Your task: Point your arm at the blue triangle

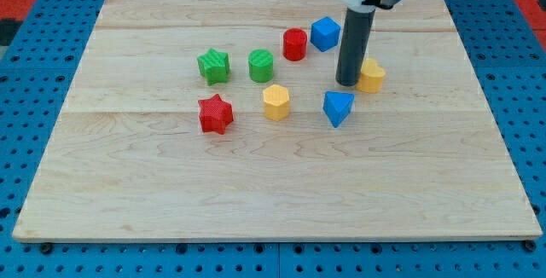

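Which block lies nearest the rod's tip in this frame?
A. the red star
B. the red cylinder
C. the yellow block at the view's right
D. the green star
C: my tip stands right beside the yellow block at the view's right, with the blue triangle just below it.

my tip (347, 83) just above blue triangle (338, 107), beside yellow block (371, 76)

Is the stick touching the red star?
No, my tip is far from the red star, between the yellow block and blue triangle.
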Available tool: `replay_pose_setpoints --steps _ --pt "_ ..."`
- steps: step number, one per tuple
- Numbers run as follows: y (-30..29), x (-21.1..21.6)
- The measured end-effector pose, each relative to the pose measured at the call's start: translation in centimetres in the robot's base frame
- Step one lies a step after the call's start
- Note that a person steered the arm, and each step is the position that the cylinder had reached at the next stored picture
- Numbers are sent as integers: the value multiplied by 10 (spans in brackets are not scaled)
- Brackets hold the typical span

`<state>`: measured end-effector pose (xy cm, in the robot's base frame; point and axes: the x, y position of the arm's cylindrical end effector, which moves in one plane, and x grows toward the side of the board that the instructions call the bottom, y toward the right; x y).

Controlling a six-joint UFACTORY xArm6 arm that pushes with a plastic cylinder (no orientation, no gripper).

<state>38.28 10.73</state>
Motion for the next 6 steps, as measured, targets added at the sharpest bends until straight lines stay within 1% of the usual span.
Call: replay_pose_setpoints --steps 2,4,5,6 --pt "33 -2" --pt "49 0" --pt "24 9" --pt "-26 18"
